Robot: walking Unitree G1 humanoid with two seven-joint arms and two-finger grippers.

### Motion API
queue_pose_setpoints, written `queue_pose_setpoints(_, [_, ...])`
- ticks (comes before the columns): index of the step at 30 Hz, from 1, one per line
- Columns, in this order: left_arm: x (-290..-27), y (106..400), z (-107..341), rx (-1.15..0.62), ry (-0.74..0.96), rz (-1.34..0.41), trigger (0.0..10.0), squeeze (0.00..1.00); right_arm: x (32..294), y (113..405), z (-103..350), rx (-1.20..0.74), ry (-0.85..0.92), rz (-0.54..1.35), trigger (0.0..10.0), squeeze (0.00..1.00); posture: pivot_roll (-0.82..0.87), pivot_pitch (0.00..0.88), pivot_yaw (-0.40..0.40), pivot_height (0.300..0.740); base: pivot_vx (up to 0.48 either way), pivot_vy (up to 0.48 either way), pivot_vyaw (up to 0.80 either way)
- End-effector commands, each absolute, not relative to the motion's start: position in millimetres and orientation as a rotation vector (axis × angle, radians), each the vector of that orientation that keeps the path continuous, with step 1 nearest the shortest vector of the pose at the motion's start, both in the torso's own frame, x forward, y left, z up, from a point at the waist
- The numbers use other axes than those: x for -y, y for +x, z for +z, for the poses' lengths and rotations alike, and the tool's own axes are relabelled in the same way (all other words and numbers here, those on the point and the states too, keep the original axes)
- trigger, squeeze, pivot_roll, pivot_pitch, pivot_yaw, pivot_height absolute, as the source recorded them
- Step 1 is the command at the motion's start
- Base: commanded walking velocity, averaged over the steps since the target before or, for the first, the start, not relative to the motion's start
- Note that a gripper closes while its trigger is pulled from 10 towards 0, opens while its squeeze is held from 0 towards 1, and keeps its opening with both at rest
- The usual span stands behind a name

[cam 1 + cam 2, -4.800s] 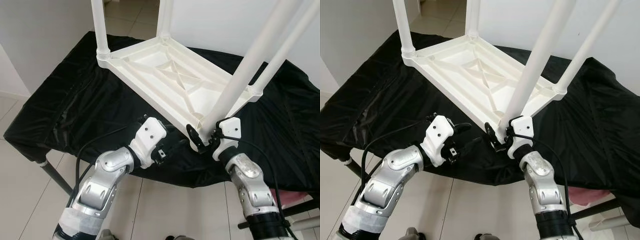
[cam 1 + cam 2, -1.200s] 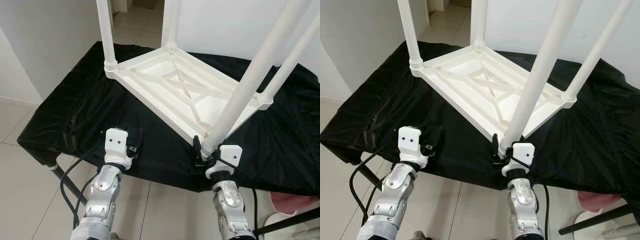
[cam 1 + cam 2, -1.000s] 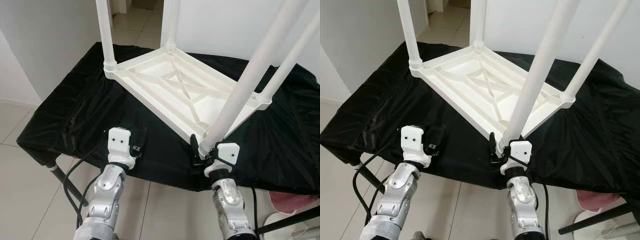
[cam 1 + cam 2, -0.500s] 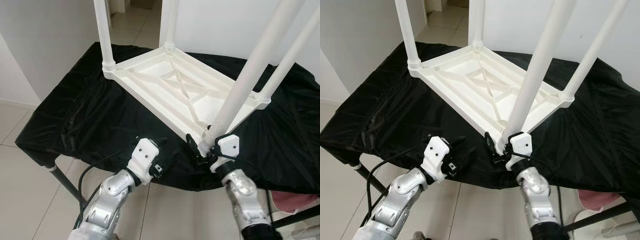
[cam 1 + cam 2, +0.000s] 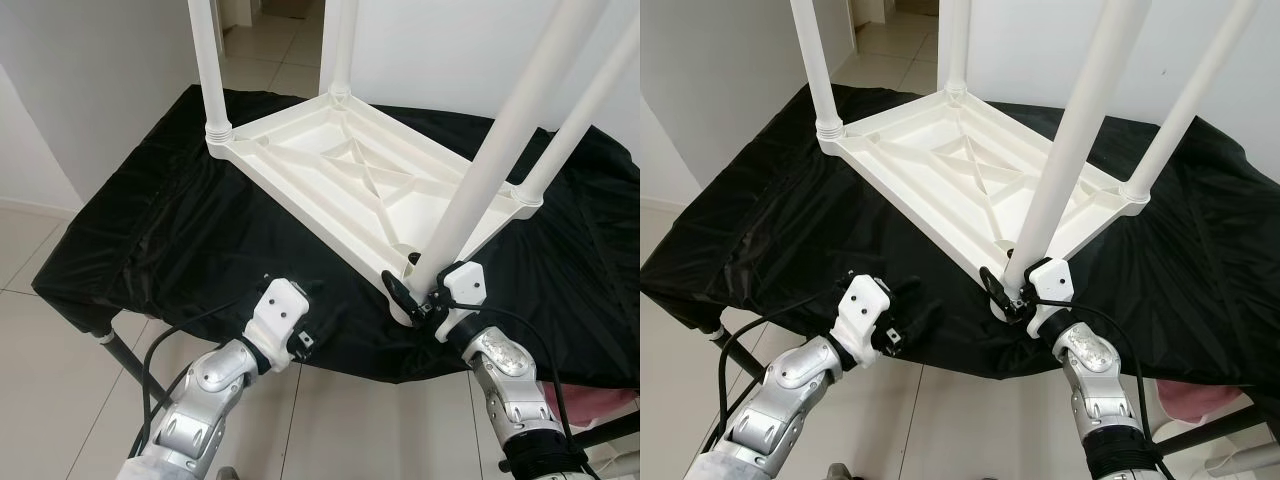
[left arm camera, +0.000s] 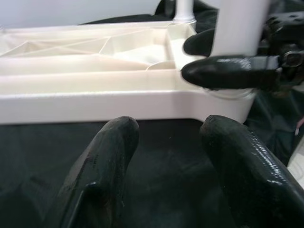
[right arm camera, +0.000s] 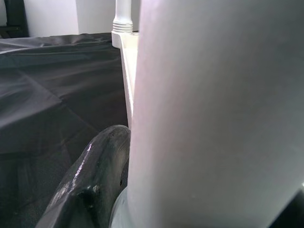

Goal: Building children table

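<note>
Item: upturned white children's table (image 5: pixel 350 180) on my black-draped desk (image 5: pixel 150 230), right gripper (image 5: pixel 1012 292) jaws pinching the near leg (image 5: pixel 480 170) at its socket, left gripper (image 6: pixel 166 142) jaws spread before the rim; step, seating this leg; next, I judge, firm downward pressing.

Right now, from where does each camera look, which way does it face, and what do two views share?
Left eye: on the head, facing down at the upturned table on the black cloth; both arms show.
Right eye: beside it, same scene.
Left wrist: along the open left gripper toward the table's edge.
Right wrist: along the right gripper, pressed to the near leg.
Shared: the left wrist and eye views both show the right gripper clamping that leg.
</note>
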State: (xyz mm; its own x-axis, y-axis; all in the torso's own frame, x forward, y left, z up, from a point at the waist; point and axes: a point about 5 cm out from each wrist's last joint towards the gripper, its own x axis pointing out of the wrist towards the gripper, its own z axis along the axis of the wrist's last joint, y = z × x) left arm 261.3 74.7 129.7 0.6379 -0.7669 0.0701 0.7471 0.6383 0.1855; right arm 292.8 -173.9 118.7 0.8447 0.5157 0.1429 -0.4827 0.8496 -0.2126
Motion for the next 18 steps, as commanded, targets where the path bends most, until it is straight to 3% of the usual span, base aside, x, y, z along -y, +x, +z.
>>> queue_pose_setpoints(1, [-72, 258, 130, 0.139, 0.149, -0.98, 10.0, 0.0, 175, 291, 111, 0.161, -0.154, 0.538, 0.0, 0.0, 0.03, 0.058, -0.027, 0.74, 0.0, 0.0, 0.0])
queue_pose_setpoints(2, [-72, 258, 129, 0.135, 0.15, -0.984, 10.0, 0.0, 175, 290, 111, 0.159, -0.149, 0.537, 0.0, 0.0, 0.03, 0.056, -0.028, 0.74, 0.0, 0.0, 0.0])
queue_pose_setpoints(3, [-71, 257, 129, 0.134, 0.152, -0.988, 10.0, 0.0, 175, 290, 110, 0.154, -0.138, 0.525, 2.2, 0.0, 0.03, 0.054, -0.029, 0.74, 0.0, 0.0, 0.0])
queue_pose_setpoints(4, [-71, 257, 129, 0.134, 0.152, -0.988, 10.0, 0.0, 175, 290, 110, 0.154, -0.138, 0.525, 2.2, 0.0, 0.03, 0.054, -0.029, 0.74, 0.0, 0.0, 0.0])
queue_pose_setpoints(5, [-70, 257, 129, 0.134, 0.152, -0.992, 10.0, 0.0, 176, 290, 110, 0.152, -0.13, 0.513, 10.0, 0.0, 0.03, 0.051, -0.031, 0.74, 0.0, 0.0, 0.0])
queue_pose_setpoints(15, [-64, 255, 129, 0.145, 0.139, -0.996, 10.0, 0.0, 172, 286, 116, 0.203, -0.064, 0.392, 10.0, 0.0, 0.03, 0.036, -0.037, 0.74, 0.0, 0.0, 0.0])
queue_pose_setpoints(18, [-61, 254, 129, 0.146, 0.127, -0.996, 10.0, 0.0, 170, 284, 116, 0.21, -0.029, 0.25, 10.0, 0.0, 0.03, 0.032, -0.04, 0.74, 0.0, 0.0, 0.0])
